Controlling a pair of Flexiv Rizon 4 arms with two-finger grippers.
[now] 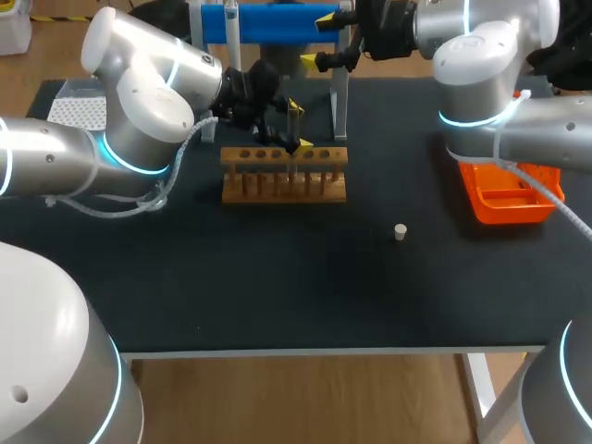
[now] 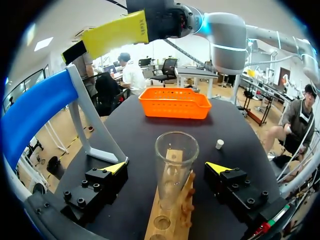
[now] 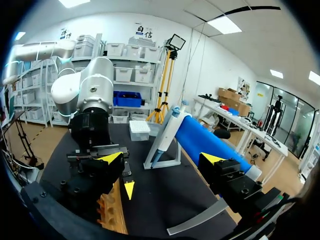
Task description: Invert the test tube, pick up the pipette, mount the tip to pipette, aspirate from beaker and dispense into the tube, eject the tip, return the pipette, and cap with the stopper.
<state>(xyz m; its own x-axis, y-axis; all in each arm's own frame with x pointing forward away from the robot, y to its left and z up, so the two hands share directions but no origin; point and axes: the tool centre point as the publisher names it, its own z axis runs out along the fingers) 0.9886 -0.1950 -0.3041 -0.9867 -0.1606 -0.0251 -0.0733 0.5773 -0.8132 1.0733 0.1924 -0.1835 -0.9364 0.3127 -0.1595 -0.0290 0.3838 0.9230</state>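
Left gripper [image 2: 167, 168]: fingers spread either side of the test tube [image 2: 175, 162], not touching it. Tube stands mouth-up in the wooden rack [image 2: 172, 227], so inversion is judged done.

Right gripper [image 3: 161, 158]: spread, holding nothing, near the pipette [image 3: 205, 142] on its stand [image 3: 162, 152].

Stopper [image 1: 400, 231] lies loose on the table [image 1: 277, 277].

Outstanding: tip mounting, transfer, ejection, capping.

Beaker not made out. Tube base is hidden in the rack.

Our left tool [image 2: 167, 168] is hovering with fingers spread either side of the glass test tube [image 2: 176, 160], touching neither side. The tube is standing mouth-up in the wooden rack [image 2: 172, 220]. A white stopper [image 2: 219, 144] is lying on the tabletop [image 2: 135, 135], near the orange basket [image 2: 175, 103].
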